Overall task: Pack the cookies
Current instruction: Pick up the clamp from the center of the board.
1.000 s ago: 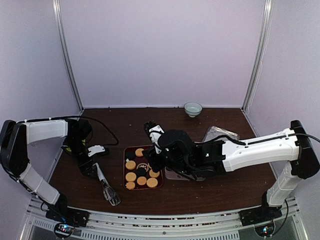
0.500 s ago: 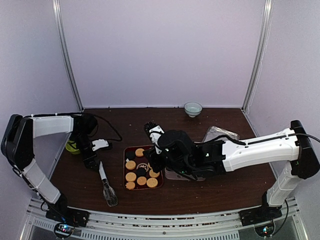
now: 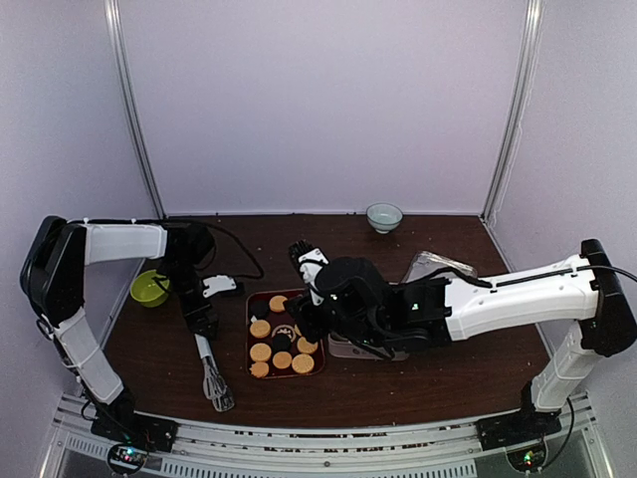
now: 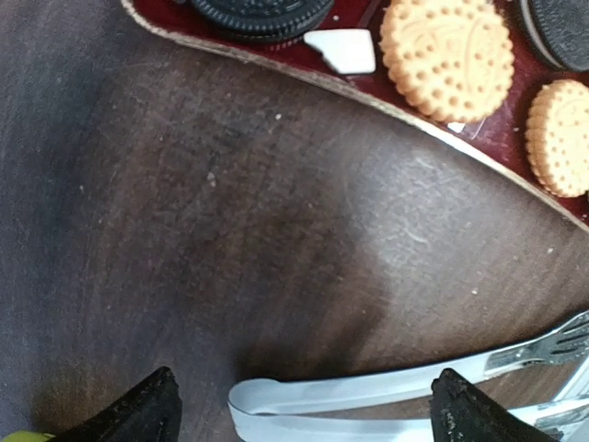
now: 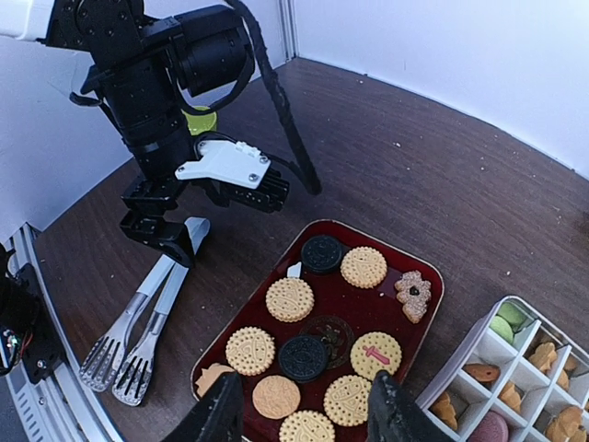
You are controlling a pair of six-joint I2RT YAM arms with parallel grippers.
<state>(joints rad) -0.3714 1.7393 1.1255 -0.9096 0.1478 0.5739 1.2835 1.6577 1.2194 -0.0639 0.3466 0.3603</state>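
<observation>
Roughly a dozen cookies (image 5: pixel 290 299) lie flat on the dark red tray (image 5: pixel 368 308) — round golden ones plus a few dark sandwich ones; smaller pieces sit in the white divided box (image 5: pixel 467 353) beside it. Left gripper (image 4: pixel 299 410) is spread wide over the handle end of the metal tongs (image 4: pixel 368 391) on the table (image 4: pixel 230 230), gripping nothing. Right gripper (image 5: pixel 304 414) hovers above the tray — fingers partly apart, empty.

Closed in by pale lilac walls (image 3: pixel 318 100) on three sides, joined by metal posts (image 3: pixel 135 110); below, dark brown wood table (image 3: pixel 448 378), evenly lit.
</observation>
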